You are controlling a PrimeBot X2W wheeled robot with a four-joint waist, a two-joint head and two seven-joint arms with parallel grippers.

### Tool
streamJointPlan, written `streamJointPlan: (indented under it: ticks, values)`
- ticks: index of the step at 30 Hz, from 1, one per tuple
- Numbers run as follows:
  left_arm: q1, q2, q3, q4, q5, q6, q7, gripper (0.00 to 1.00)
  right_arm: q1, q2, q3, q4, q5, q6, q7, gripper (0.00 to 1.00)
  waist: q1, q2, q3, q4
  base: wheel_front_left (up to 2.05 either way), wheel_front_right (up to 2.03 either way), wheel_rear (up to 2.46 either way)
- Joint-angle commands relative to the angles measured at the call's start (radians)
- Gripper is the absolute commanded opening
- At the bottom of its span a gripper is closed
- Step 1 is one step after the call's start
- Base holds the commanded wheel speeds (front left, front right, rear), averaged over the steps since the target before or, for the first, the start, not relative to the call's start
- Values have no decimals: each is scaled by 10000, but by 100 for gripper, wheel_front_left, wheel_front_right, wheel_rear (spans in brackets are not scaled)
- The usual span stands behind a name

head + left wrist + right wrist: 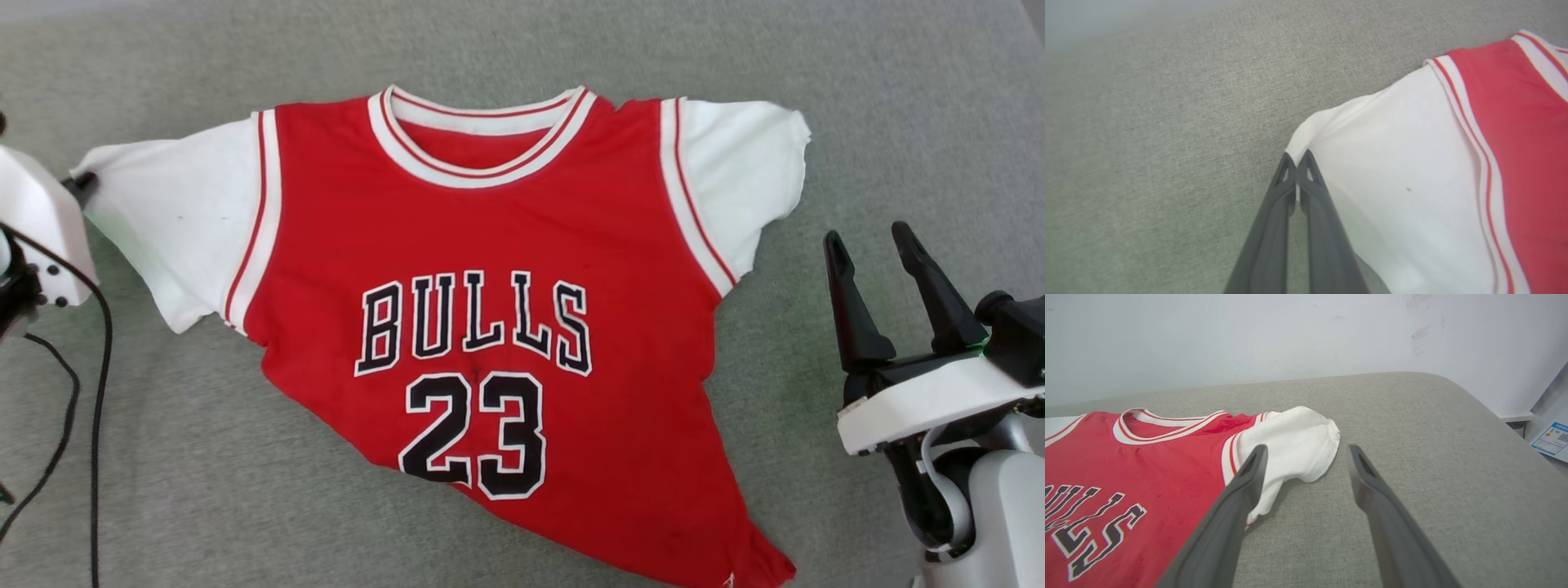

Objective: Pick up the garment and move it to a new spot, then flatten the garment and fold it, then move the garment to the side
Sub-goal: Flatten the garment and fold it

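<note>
Two claws logged. At 9 o'clock: left gripper (1297,161), clamped on white sleeve tip of garment (490,237). Centre: garment spread face-up on grey cushion (898,98), hem slanting toward 5 o'clock. At 4 o'clock: right gripper (867,237), spread wide, apart from cloth.

Its wrist housings (922,400) are white, cables (100,408) black, forearm (1008,506) silver, fingers (849,310) dark and tapered.
</note>
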State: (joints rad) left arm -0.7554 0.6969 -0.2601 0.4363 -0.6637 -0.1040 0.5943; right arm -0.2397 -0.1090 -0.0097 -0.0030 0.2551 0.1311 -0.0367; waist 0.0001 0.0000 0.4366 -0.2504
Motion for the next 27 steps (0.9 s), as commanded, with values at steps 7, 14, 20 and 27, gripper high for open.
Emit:
streamJointPlan:
  ticks: [7,14,20,27]
  values:
    - [1031,277,155,-1316,-17,-66,-1205,0,119,-882,218,-143,180,-7,1733,100,-1,0,-888,665,0,0,0]
    - [2443,226,221,-3785,-188,418,-1398,0,-398,-2102,201,-501,704,-7,5118,100,-1,0,-1133,1398,0,0,0]
    - [3620,153,81,-5976,-109,995,-1213,0,-1486,-2935,-157,-432,1085,-7,7768,100,-1,0,-822,2044,0,0,0]
    - [4209,-15,-99,-7519,22,1416,-1200,0,-2970,-3643,-312,281,1154,-9,9745,100,-1,0,-259,2667,0,0,0]
